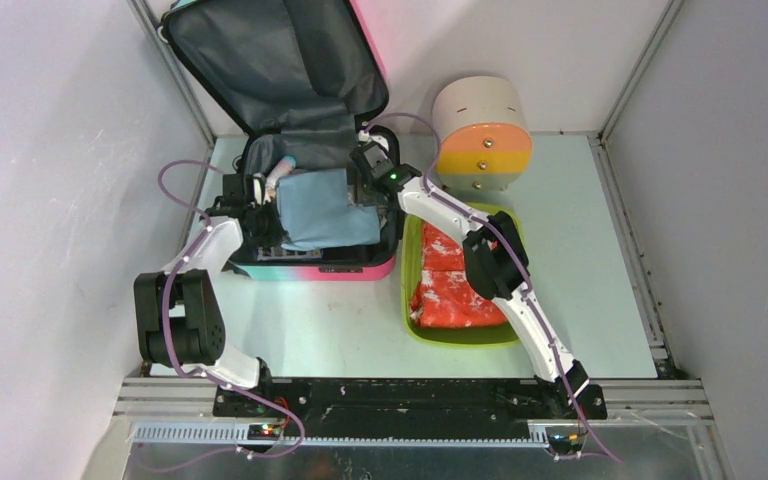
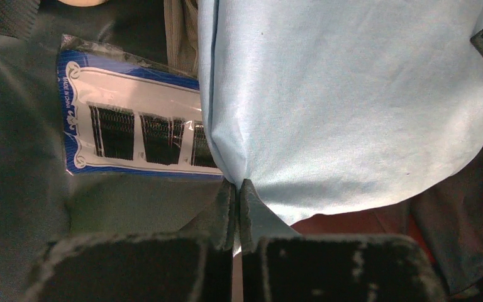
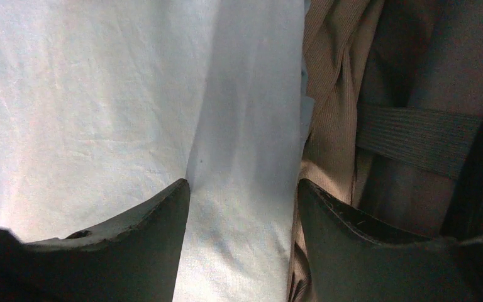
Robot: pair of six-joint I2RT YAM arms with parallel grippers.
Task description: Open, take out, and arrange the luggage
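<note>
Over open luggage (image 1: 310, 268), left hand (image 2: 238, 189) pinching blue cloth (image 2: 352, 94), green tray (image 1: 408, 290) beside

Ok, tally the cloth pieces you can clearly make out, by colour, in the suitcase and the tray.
light-blue cloth, in the suitcase: 1
tan ribbed garment, in the suitcase: 1
red-orange cloth, in the lime-green tray: 1
Total: 3
</note>
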